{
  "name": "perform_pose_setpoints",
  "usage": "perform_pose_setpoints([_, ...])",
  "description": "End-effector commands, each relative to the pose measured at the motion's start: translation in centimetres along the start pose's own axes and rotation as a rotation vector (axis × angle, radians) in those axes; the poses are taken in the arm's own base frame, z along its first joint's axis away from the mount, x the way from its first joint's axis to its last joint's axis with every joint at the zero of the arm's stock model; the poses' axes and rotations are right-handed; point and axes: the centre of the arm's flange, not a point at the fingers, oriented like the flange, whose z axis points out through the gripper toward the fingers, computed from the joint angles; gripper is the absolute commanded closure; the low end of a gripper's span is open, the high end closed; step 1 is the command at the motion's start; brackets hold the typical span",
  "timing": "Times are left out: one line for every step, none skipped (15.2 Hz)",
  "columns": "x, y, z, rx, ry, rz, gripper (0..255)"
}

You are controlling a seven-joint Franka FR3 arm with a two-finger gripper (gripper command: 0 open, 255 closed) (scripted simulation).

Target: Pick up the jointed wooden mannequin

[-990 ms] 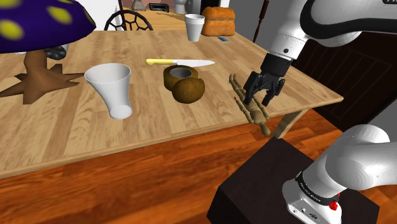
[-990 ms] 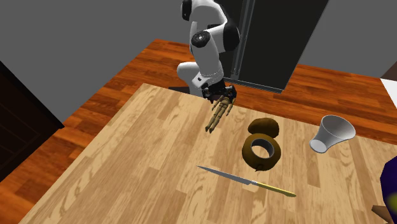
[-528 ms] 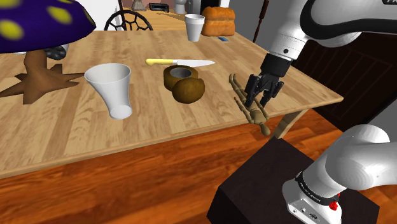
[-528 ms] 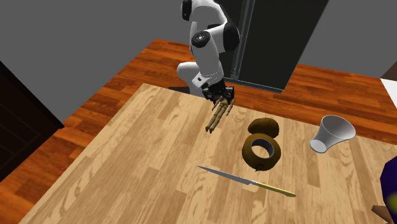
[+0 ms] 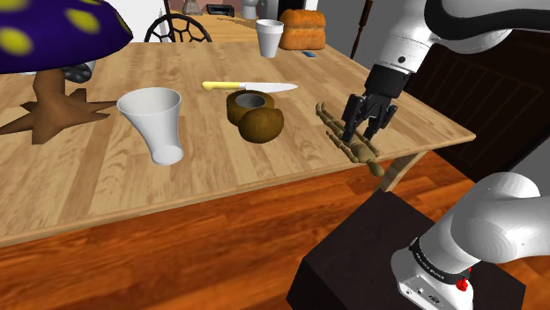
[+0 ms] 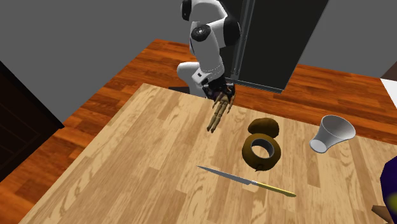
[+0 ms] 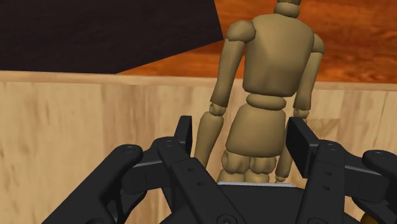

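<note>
The jointed wooden mannequin hangs tilted just above the table's corner nearest the stand, head end past the edge. My gripper is shut on its hips and lower arms. In the wrist view the tan torso stands between the black fingers, which press in from both sides, with the table edge and floor beyond the head. From the second exterior view the mannequin points away from the gripper toward the table's middle.
A brown halved shell, a yellow-handled knife and an upright white cup are toward the shoulder view's left. A purple spotted mushroom figure, another white cup and a bread loaf stand farther back. The black stand is below.
The fingers have closed in on the mannequin. The hand has risen slightly, and the mannequin has come up off the table with it.
</note>
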Motion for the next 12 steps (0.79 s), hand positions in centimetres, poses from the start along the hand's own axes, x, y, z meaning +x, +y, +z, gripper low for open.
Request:
perform_pose_setpoints([-0.1,-0.3,-0.9,0.000,0.000,0.000,255])
perform_pose_setpoints([-0.2,-0.5,-1.4,0.000,0.000,0.000,255])
perform_pose_setpoints([-0.2,-0.6,-1.9,0.000,0.000,0.000,255])
perform_pose_setpoints([-0.3,-0.8,-2.4,0.000,0.000,0.000,255])
perform_pose_setpoints([-0.4,-0.9,-2.9,0.000,0.000,0.000,255])
perform_pose_setpoints([-0.4,-1.1,-3.4,0.000,0.000,0.000,255])
perform_pose_setpoints([-0.5,-1.2,-3.9,0.000,0.000,0.000,255])
perform_pose_setpoints([-0.6,-1.4,-4.4,0.000,0.000,0.000,255])
perform_pose_setpoints([-0.7,-1.5,-4.9,0.000,0.000,0.000,255])
perform_pose_setpoints([-0.7,-1.7,-5.4,0.000,0.000,0.000,255])
perform_pose_setpoints([-0.7,-1.7,-5.5,0.000,0.000,0.000,255])
perform_pose_setpoints([-0.7,-1.7,-5.5,0.000,0.000,0.000,255])
